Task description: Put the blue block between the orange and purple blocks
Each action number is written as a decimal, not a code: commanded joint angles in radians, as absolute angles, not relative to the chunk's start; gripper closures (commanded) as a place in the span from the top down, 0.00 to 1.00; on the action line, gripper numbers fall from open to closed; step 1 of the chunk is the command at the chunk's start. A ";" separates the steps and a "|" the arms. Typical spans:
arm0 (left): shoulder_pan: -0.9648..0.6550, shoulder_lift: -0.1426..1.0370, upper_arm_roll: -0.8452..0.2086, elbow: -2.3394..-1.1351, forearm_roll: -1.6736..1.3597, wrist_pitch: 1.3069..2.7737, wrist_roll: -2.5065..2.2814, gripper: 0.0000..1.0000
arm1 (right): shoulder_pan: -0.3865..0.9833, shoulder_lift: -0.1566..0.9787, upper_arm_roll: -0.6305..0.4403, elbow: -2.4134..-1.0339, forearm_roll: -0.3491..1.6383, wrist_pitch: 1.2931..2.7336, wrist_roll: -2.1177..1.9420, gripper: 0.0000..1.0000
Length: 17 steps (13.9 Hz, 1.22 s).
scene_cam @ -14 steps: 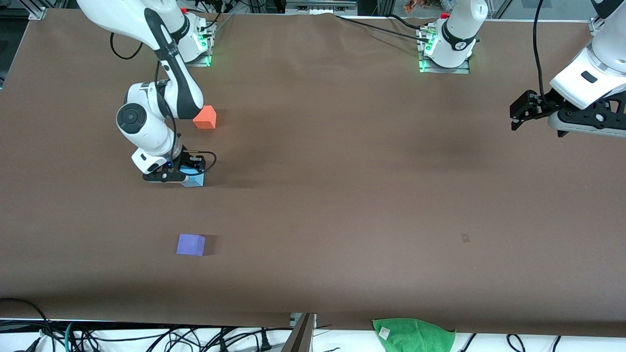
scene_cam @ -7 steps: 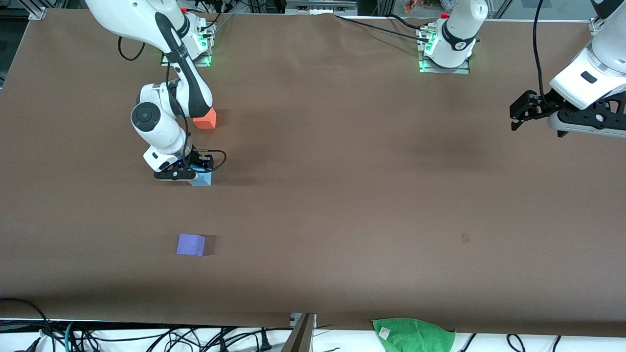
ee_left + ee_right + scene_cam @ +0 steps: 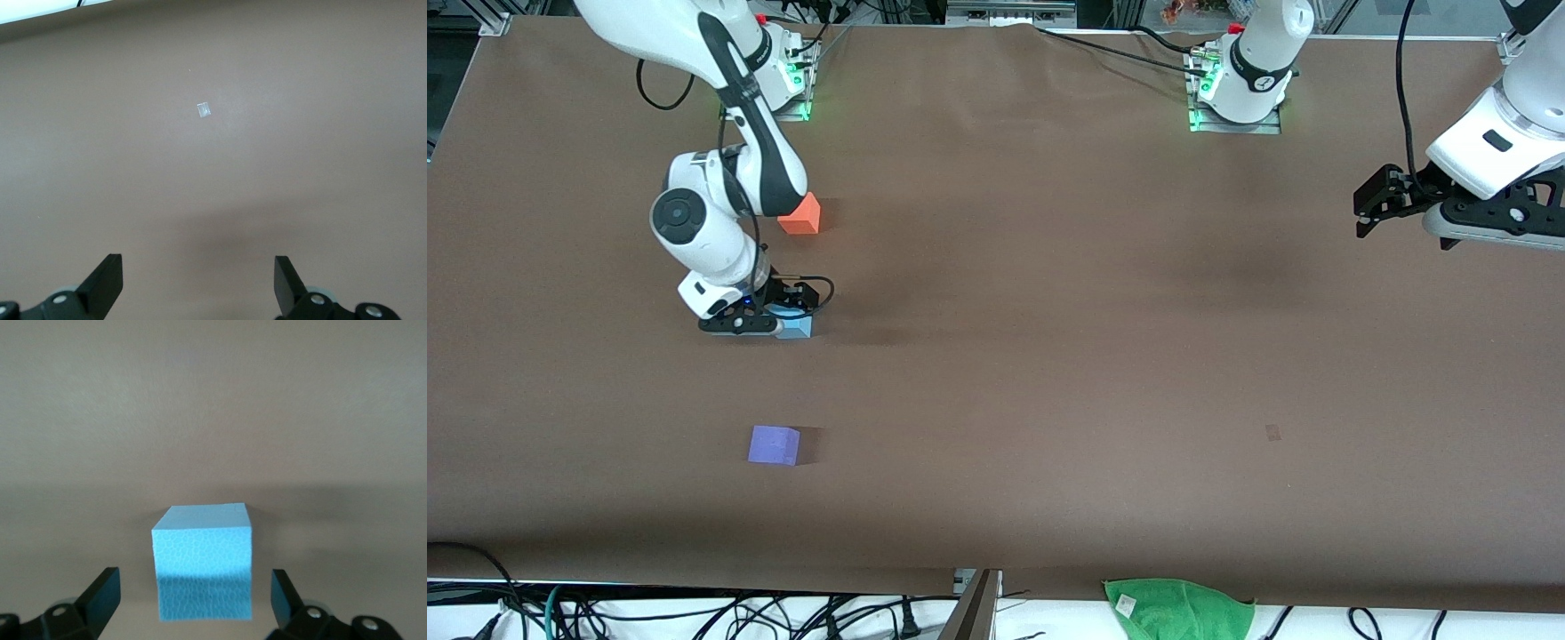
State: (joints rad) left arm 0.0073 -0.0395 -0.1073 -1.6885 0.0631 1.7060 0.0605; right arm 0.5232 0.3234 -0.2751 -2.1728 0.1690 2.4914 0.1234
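On the brown table point(image 3: 1049, 356), as the front view shows it, three cubes lie in a rough line toward the right arm's end. Orange block point(image 3: 800, 214) sits farthest from the front camera, partly covered by the right arm's forearm. Purple block point(image 3: 774, 444) sits nearest that camera, well apart from the others. Blue block point(image 3: 794, 327) rests on the table between those two, closer to the orange one. Right gripper point(image 3: 769, 318) is low over the blue block, which shows only in part under it. Left gripper point(image 3: 1368, 206) hangs above the left arm's end of the table, well apart from all three cubes; that arm waits. A green cloth point(image 3: 1178, 609) lies at the table edge nearest the camera.

Left wrist view: left gripper point(image 3: 199, 283) shows both fingertips point(image 3: 107, 280) set wide apart with only bare table between them. A small pale square mark point(image 3: 204, 109) sits on the surface.

Right wrist view: blue block point(image 3: 203, 561) stands on the table, centred between the fingertips point(image 3: 105, 590) of the right gripper point(image 3: 195, 593). Jaws are spread; a clear gap shows on each side of the cube, neither finger touching it.
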 commanded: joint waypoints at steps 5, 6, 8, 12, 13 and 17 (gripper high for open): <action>0.005 -0.023 -0.106 -1.657 0.083 1.694 0.075 1.00 | 0.522 0.255 -0.397 -1.855 0.158 1.957 -0.048 1.00; 0.005 -0.023 -0.106 -1.657 0.083 1.694 0.075 1.00 | 0.520 0.258 -0.406 -1.792 0.135 1.878 -0.048 1.00; 0.005 -0.023 -0.106 -1.657 0.083 1.694 0.075 1.00 | 0.517 0.256 -0.408 -1.714 0.077 1.774 -0.048 1.00; 0.005 -0.023 -0.106 -1.657 0.083 1.694 0.075 1.00 | 0.515 0.256 -0.443 -1.544 0.067 1.596 -0.096 1.00; 0.005 -0.023 -0.106 -1.657 0.083 1.694 0.075 1.00 | 0.515 0.256 -0.457 -1.505 0.069 1.553 -0.101 1.00; 0.006 -0.023 -0.104 -1.657 0.083 1.694 0.077 1.00 | 0.517 0.253 -0.471 -1.395 0.074 1.378 -0.092 1.00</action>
